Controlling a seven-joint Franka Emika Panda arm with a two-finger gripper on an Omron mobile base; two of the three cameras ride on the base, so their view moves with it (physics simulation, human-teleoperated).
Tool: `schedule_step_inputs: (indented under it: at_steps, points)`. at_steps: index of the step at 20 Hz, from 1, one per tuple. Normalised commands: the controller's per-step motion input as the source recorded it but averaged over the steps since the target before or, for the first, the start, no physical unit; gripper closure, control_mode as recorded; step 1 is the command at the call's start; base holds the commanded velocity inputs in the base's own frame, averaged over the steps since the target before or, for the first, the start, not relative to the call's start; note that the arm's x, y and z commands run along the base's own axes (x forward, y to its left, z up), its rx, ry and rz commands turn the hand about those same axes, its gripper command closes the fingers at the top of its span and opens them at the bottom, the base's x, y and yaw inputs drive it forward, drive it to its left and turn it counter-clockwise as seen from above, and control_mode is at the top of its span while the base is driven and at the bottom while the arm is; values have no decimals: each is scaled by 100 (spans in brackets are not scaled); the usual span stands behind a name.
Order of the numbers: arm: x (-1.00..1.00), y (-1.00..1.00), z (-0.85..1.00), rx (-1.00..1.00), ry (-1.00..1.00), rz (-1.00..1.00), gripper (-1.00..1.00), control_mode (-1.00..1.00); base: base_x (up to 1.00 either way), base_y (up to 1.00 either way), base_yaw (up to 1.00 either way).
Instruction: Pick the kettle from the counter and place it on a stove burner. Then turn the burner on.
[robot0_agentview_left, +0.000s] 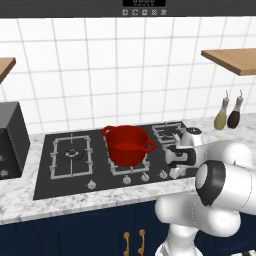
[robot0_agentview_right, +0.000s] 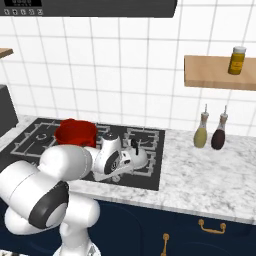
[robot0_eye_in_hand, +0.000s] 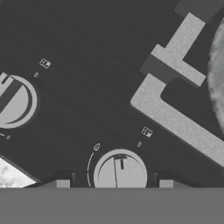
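From the left base camera, the black stove (robot0_agentview_left: 100, 165) sits in the marble bench (robot0_agentview_left: 30, 205), with a red pot (robot0_agentview_left: 127, 144) on the middle grate. The white arm reaches in from five o'clock, and its hand hangs low over the front right corner of the stove, right of the pot, above the row of small silver knobs (robot0_agentview_left: 127, 180). The kettle (robot0_agentview_left: 192, 136) seems to be the pale rounded shape just behind the hand on the right front grate, though the arm hides most of it. Two slim bottles (robot0_agentview_left: 227, 114) stand on the bench at two o'clock, under a wooden shelf (robot0_agentview_left: 235, 61).

From the right base camera, the hand is tipped down over the stove's front right corner, and the kettle's (robot0_agentview_right: 136, 156) dark handle and shiny body show just beyond it on the right grate (robot0_agentview_right: 147, 137). The red pot stands at ten o'clock from the hand. A yellow jar (robot0_agentview_right: 237, 60) sits on the shelf.

The hand camera looks straight onto the black glass. A round silver knob (robot0_eye_in_hand: 120, 171) lies at six o'clock, between the two fingers (robot0_eye_in_hand: 114, 183), whose tips (robot0_eye_in_hand: 61, 183) stand apart on either side of it without touching it. A second knob (robot0_eye_in_hand: 15, 101) lies at nine o'clock, and a grey grate bar (robot0_eye_in_hand: 175, 118) runs across at three o'clock.
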Motion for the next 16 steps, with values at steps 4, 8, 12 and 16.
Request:
schedule_step_inputs:
  at_steps: [4, 8, 12, 16]
  points:
    - [0, 0, 10, 0, 0, 0, -100, -100, 0, 0, 0]
    - [0, -2, 41, 0, -1, 0, -100, -100, 0, 0, 0]
    - [-24, -25, 67, 5, -9, -1, -100, -100, 0, 0, 0]
    - [-96, -88, 75, 22, -30, -9, -100, -100, 0, 0, 0]
